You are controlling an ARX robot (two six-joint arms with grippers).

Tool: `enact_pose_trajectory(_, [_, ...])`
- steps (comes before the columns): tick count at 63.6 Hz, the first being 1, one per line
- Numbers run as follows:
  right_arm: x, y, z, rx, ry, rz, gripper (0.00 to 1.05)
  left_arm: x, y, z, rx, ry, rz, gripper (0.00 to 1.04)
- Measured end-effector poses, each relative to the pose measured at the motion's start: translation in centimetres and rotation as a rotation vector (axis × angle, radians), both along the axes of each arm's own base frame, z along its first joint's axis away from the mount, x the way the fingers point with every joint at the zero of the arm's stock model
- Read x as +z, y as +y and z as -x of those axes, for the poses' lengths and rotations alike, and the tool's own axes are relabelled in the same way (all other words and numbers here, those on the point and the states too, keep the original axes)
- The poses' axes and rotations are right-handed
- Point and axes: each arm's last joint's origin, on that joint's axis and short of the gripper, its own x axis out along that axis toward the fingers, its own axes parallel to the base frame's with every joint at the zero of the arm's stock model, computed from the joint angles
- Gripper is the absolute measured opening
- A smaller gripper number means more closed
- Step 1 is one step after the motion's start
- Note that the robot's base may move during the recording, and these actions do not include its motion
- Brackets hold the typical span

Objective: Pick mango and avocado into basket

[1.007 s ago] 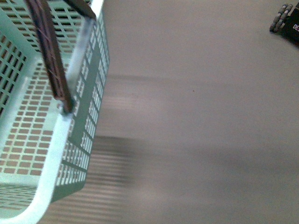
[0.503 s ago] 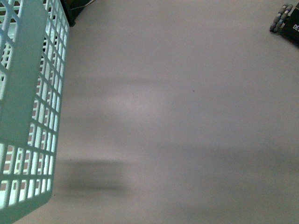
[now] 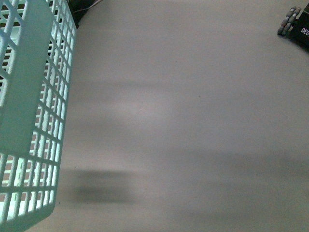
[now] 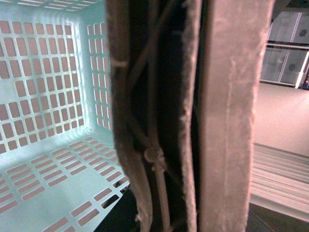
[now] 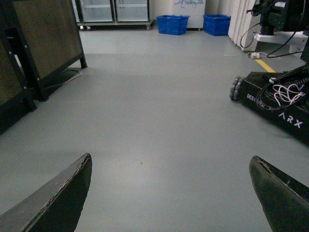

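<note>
The light teal basket [image 3: 29, 121] hangs at the left of the front view, its lattice side facing me, above the grey floor. In the left wrist view its empty slotted inside [image 4: 48, 121] shows behind the brown handle [image 4: 145, 121]. My left gripper [image 4: 193, 212] is shut on that handle, with one pad [image 4: 231, 121] pressed along it. My right gripper [image 5: 171, 169] is open and empty, its two dark fingertips [image 5: 63, 193] wide apart over bare floor. The mango and the avocado are out of view.
Another robot's black base with ARX lettering [image 5: 280, 104] stands at the right on the grey floor; its wheel also shows in the front view [image 3: 289, 21]. A dark wooden stand [image 5: 43, 53] is at the left. Blue bins [image 5: 173, 24] and fridges stand far back.
The basket has swung and risen: two seconds ago I looked into it with its handle in view; now only its outer lattice side shows at the far left.
</note>
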Motion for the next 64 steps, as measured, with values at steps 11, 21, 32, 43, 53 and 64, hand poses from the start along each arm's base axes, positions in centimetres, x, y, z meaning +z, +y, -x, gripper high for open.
enact_pose_trajectory(11, [0.0,0.0,0.0,0.0,0.0,0.0,0.96,0.0,0.0,-0.01,0.0,0.0,0.0,0.16])
enact_pose_trajectory(21, [0.0,0.0,0.0,0.0,0.0,0.0,0.96,0.02,0.0,0.0,0.001,-0.001,-0.001,0.16])
enact_pose_trajectory(32, [0.0,0.0,0.0,0.0,0.0,0.0,0.96,0.04,0.0,0.0,0.0,-0.002,0.0,0.16])
enact_pose_trajectory(43, [0.0,0.0,0.0,0.0,0.0,0.0,0.96,0.08,0.0,0.0,0.0,-0.003,0.0,0.16])
enact_pose_trajectory(53, [0.0,0.0,0.0,0.0,0.0,0.0,0.96,0.11,0.0,0.0,0.0,-0.003,0.0,0.16])
enact_pose_trajectory(64, [0.0,0.0,0.0,0.001,0.0,0.0,0.96,0.13,0.0,0.0,0.0,-0.004,0.0,0.16])
